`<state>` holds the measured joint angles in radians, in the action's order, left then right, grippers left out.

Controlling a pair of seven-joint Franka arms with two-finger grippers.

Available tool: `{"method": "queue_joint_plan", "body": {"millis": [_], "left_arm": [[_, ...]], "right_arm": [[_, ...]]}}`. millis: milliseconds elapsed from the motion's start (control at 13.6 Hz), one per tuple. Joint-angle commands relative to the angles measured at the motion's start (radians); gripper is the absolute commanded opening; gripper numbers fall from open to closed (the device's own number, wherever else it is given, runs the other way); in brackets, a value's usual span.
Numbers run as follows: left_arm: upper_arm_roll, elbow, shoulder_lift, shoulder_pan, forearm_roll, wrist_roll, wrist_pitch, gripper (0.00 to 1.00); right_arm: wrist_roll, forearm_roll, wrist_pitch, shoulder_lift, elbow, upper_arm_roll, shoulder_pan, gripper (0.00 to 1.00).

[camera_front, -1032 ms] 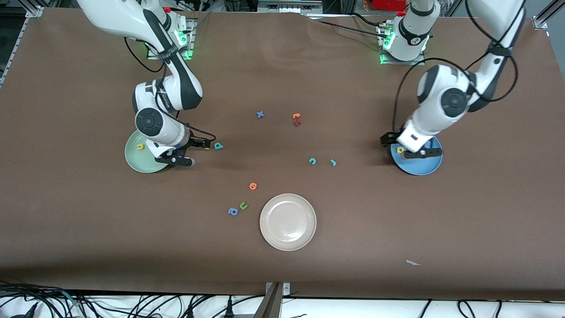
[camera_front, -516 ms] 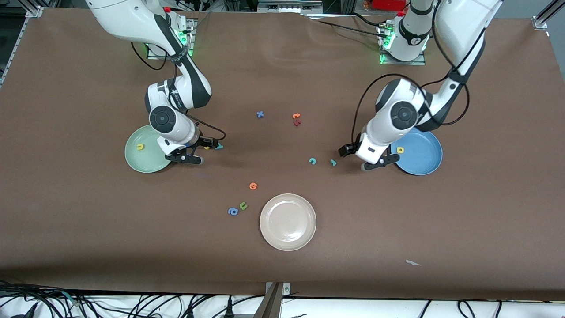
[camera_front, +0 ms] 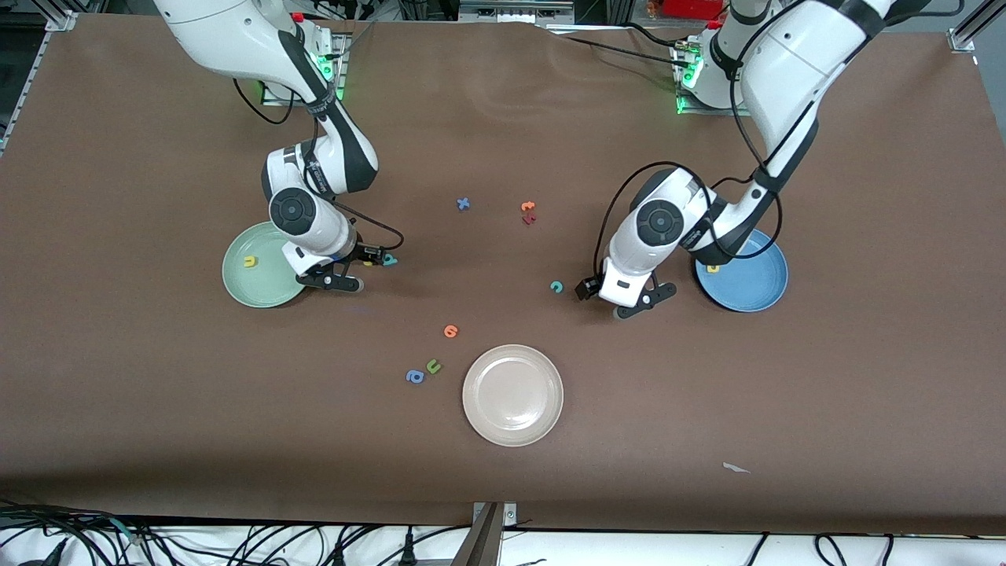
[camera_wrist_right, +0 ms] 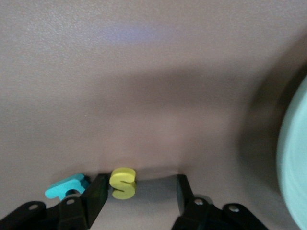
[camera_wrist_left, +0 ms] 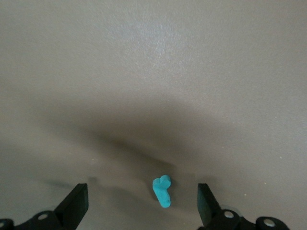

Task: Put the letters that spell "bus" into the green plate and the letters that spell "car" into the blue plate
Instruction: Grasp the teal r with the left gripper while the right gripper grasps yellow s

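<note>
My right gripper (camera_front: 363, 267) stands low beside the green plate (camera_front: 259, 275), which holds a yellow u (camera_front: 249, 261). Its jaws are open around the yellow s (camera_wrist_right: 123, 182); one finger touches the s and the other stands apart. The teal b (camera_wrist_right: 67, 187) lies just outside that finger, also visible from the front as the teal b (camera_front: 389, 259). My left gripper (camera_wrist_left: 141, 206) hangs wide open over the teal r (camera_wrist_left: 162, 190), near the teal c (camera_front: 556, 287). The blue plate (camera_front: 743, 271) holds a yellow a (camera_front: 713, 268).
A beige plate (camera_front: 512, 395) sits nearer the front camera. An orange letter (camera_front: 450, 331), a green u (camera_front: 433, 365) and a blue a (camera_front: 415, 376) lie beside it. A blue x (camera_front: 464, 203) and two orange-red letters (camera_front: 528, 212) lie farther back.
My left arm swung from over the blue plate to over the teal r, still open. My right gripper moved down by the yellow s and its jaws narrowed.
</note>
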<state>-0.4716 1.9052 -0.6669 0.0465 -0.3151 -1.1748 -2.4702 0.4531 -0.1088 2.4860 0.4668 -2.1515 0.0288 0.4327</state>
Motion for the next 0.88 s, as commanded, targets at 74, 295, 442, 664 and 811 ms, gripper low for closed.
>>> {"method": "queue_joint_plan", "body": {"millis": [74,295,442,664,811], "left_arm": [[0.005,-0.029,-0.025,0.021,-0.036,-0.049,0.004,0.94],[0.005,-0.028,-0.026,0.026,-0.036,-0.051,0.005,0.83],[0.005,-0.026,-0.026,0.035,-0.036,-0.065,0.005,0.76],[0.005,-0.026,-0.026,0.035,-0.036,-0.065,0.005,0.65],[0.007,-0.028,-0.026,0.032,-0.038,-0.063,0.005,0.56]], "right_arm": [[-0.004,-0.006,0.051,0.023,-0.01,-0.013,0.006,0.51],[-0.004,-0.006,0.047,0.021,-0.01,-0.013,0.006,0.19],[-0.005,-0.006,0.04,0.012,-0.01,-0.013,0.006,0.04],[-0.008,-0.006,-0.057,-0.042,-0.001,0.002,0.004,0.01],[-0.033,-0.006,-0.154,-0.094,0.012,0.039,0.003,0.01]]}}
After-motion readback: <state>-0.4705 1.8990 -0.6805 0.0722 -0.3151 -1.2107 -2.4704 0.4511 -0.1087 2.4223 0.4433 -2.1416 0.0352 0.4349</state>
